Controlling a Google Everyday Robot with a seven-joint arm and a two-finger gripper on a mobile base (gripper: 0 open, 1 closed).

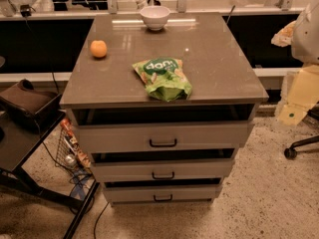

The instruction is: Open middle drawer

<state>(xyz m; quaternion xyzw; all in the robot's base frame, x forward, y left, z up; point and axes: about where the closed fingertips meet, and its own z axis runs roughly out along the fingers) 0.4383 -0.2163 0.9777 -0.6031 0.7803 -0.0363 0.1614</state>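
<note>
task thing: the middle drawer [124, 171], a wide pale grey-beige flat front of medium height, sits between the taller front above and the slimmest front below; it looks shut, or close to it.
handle: small black bar handle [163, 175] at the centre of that front, lying level.
gripper: the pale white-and-cream gripper [297, 102] hangs at the far right edge, beside the cabinet's right side and well apart from every handle; whether it is released or clenched i cannot tell.
step in hand: judged to be the approach, with no contact yet.
doing it well: come in low and square to the front, drop to the second bar and not the like bar above it, hook it at mid-span, then pull straight out along the drawer's line so it does not skew.
edges: the taller front overhangs just above the bar, so room over it is thin; the grey-brown stone cabinet top [219, 59] juts out further still.
top load: round orange fruit [98, 49], white ceramic bowl [155, 17] and green crinkled snack bag [163, 77] lie on the top, away from the pull path.
open room: speckled floor [269, 193] in front and to the right is bare; on the left a black side table [20, 133] and a wire basket [70, 148] stand near the cabinet's corner.
</note>
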